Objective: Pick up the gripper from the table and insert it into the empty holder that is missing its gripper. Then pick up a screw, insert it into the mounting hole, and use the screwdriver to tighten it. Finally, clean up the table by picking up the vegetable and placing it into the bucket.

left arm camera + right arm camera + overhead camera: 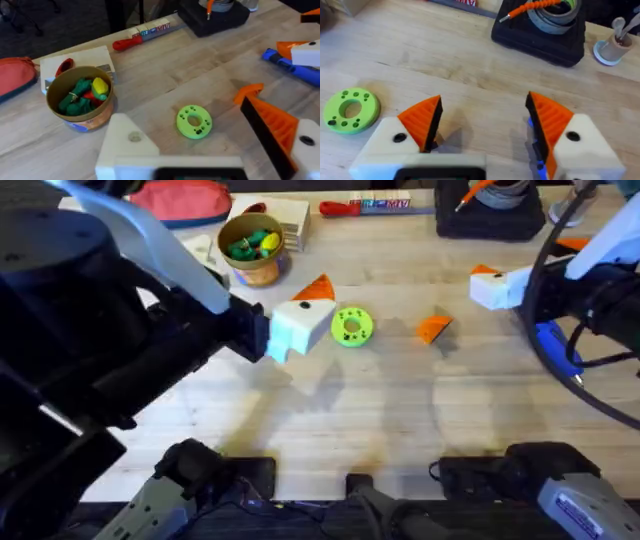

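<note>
The left claw (187, 117) hangs released over the middle of the bench (330, 420), nothing between its two sides. One side is the holder (125, 145), a plain white wedge with a bare mounting hole in its face; the other side carries an orange ribbed fin (272, 125). Just beyond it on the wood lies a lime-green disc with holes (352, 326), and a little further to the right the loose orange gripper (435, 328) lies flat on the bench, apart from both claws. The right claw (485, 100) hovers over the right side of the bench, also released, its two orange fins spread wide with only bare wood between them. The blue screwdriver (555, 345) lies on the bench close under that arm. Towards the back left stands the bucket (262, 272), upright, and the dark green vegetable (75, 97) sits inside it among a yellow piece and a red one. Behind the bucket is a red pouch (180, 200); along the back edge lie a red-handled tool (365, 207) and a black tray (490, 220) holding a roll of tape.
</note>
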### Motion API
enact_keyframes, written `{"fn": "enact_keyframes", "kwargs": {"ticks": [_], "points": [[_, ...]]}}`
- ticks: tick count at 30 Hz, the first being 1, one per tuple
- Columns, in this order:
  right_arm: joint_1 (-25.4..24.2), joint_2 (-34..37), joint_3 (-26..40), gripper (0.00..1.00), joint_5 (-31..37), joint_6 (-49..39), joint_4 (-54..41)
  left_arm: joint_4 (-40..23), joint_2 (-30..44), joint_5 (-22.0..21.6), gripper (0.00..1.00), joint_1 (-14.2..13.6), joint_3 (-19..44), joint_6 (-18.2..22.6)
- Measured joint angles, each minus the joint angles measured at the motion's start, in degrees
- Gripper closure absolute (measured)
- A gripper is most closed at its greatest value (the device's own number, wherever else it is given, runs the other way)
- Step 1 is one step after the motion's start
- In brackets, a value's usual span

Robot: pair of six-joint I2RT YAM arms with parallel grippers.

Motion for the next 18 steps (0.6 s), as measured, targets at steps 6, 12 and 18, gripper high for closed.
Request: {"fn": "enact_keyframes", "kwargs": {"ticks": [6, 12, 18], "points": [[0.00, 0.00, 0.00, 0.011, 0.00, -0.03, -0.04, 14.39, 3.10, 3.40, 0.013, 0.00, -5.85, 9.46], [0.00, 0.00, 0.00, 0.010, 0.00, -0.03, -0.07, 24.38, -6.95, 8.12, 0.013, -0.19, -19.95, 13.52], [0.00, 0.00, 0.00, 0.010, 0.00, -0.03, -0.06, 26.60, -19.85, 11.92, 0.013, -0.50, -30.15, 14.56]]}}
